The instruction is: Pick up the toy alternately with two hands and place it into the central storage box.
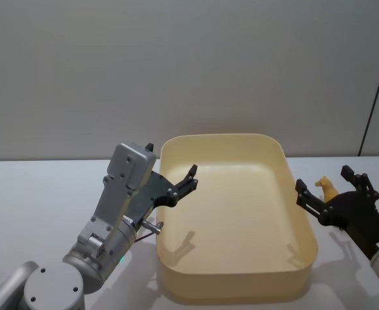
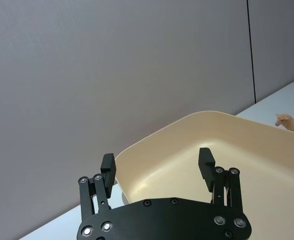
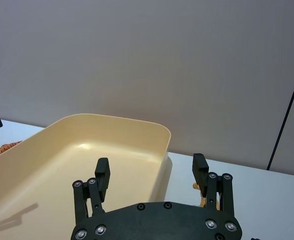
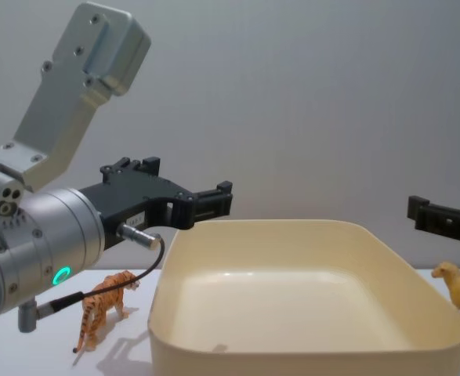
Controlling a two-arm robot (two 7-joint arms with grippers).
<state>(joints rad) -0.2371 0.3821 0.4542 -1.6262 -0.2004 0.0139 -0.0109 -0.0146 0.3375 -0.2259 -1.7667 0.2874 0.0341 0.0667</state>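
Looks like the picking-up step, over on the right. Up in the air there, the right gripper (image 1: 323, 179), fingers spread wide, nothing pinched between them. Right under it, on the white table (image 1: 40, 194), a little yellow toy animal (image 1: 327, 188), standing up just beside the right wall of the central storage box (image 1: 228, 137). Hard to tell if touching the wall.

Over the left rim of the box, the left gripper (image 1: 186, 181), spread open too, nothing in it. Down below that arm, on the table left of the box, a small orange tiger (image 4: 104, 309) with dark stripes, standing on four legs.

Nothing inside the box, so probably early in the job.

Next, most likely: come down over the yellow toy animal, get one finger on each side, squeeze softly, lift, carry left over the rim, let go. Small, bumpy and thin-legged, so maybe easy to knock over or let slip.

About the box: cream-yellow plastic, smooth, a bit shiny, long with round corners and tall walls. About the grippers: flat black plastic, little round screws. About the left arm (image 4: 34, 227): thick, silver-grey, with a green ring light (image 4: 59, 276).
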